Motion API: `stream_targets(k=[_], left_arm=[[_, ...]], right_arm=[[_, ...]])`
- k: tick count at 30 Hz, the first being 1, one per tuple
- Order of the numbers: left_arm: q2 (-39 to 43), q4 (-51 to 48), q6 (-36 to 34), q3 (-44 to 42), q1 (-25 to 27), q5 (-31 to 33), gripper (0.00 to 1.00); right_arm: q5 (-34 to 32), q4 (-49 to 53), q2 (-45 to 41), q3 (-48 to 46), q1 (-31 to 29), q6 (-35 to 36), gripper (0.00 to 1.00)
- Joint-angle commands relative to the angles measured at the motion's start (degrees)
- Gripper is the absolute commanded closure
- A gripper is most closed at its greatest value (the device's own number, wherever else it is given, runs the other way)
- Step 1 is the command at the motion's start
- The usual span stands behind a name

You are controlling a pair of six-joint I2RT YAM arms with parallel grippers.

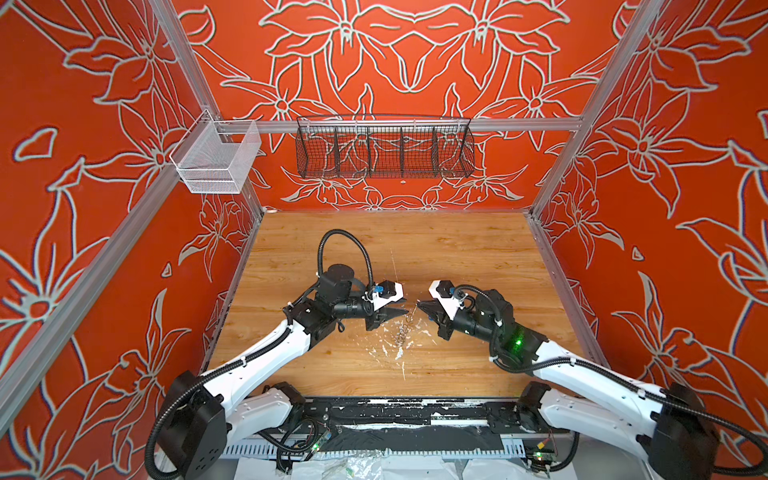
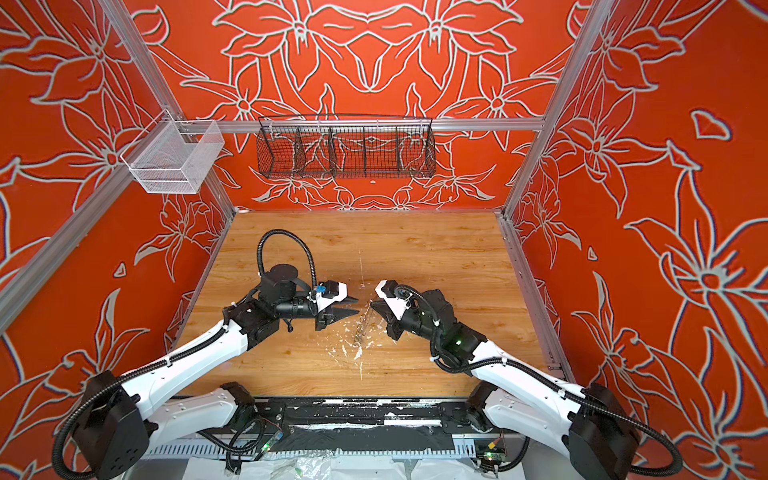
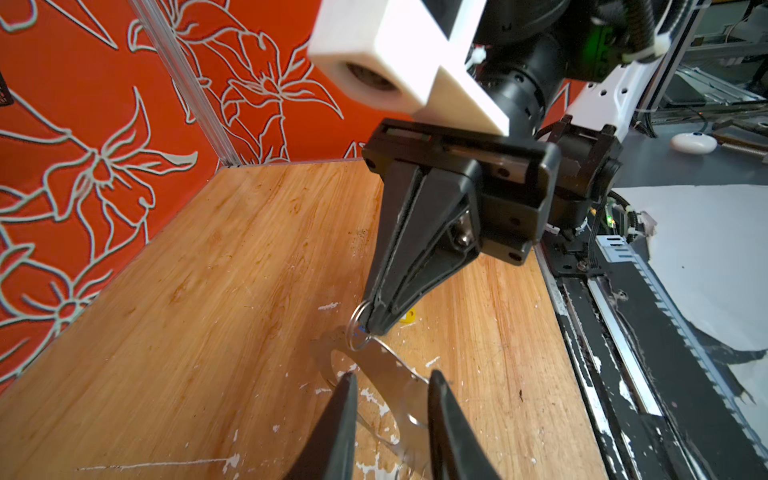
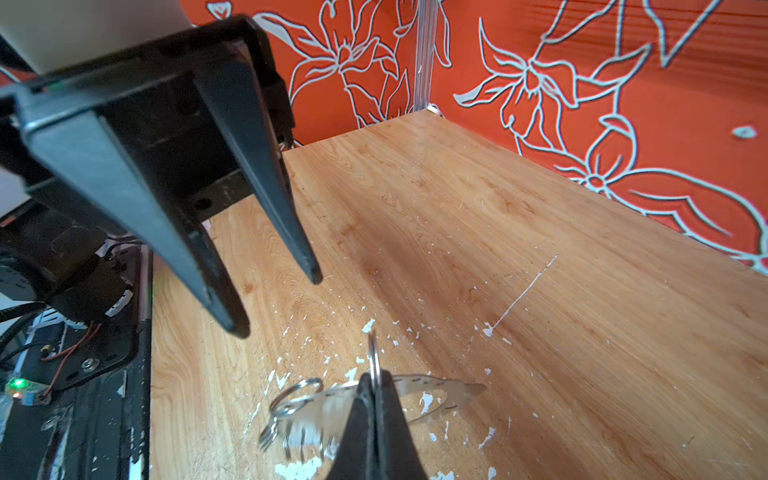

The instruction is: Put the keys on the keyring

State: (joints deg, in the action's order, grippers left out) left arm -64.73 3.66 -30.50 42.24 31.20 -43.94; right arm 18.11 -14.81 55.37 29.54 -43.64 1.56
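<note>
Right gripper (image 3: 368,328) pinches split ring (image 4: 374,357) on keyring (image 3: 386,374) – held above table (image 1: 457,257). Left gripper (image 4: 278,303) parted, empty, just beside. Yellow key tag (image 3: 409,316) peeks behind. Risk: thin ring slips, keyring drops – small pinch area.

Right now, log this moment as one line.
right gripper: shut on split ring | keyring: lifted | left gripper: open, apart from keyring | keys: mostly hidden

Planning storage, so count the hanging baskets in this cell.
2: a white mesh basket hangs at back left, and a black wire basket with dividers hangs at back centre. None looks hidden.
</note>
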Motion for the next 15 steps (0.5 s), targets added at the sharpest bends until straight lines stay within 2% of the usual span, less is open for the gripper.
stream_targets(k=[1, 8, 15], left_arm=[[-1.2, -3.0, -3.6, 2.1, -0.1, -0.5, 0.7], [-3.5, -6.1, -5.9, 4.4, 0.0, -0.9, 0.7], [-4.0, -7.7, -8.7, 4.7, 0.0, -5.6, 0.71]], right_arm=[[4.0, 2.8, 0.8, 2.3, -0.1, 1.5, 1.0], [7.2, 3.1, 0.9, 2.4, -0.3, 1.9, 1.0], [8.6, 2.8, 2.0, 2.8, -0.3, 1.7, 1.0]])
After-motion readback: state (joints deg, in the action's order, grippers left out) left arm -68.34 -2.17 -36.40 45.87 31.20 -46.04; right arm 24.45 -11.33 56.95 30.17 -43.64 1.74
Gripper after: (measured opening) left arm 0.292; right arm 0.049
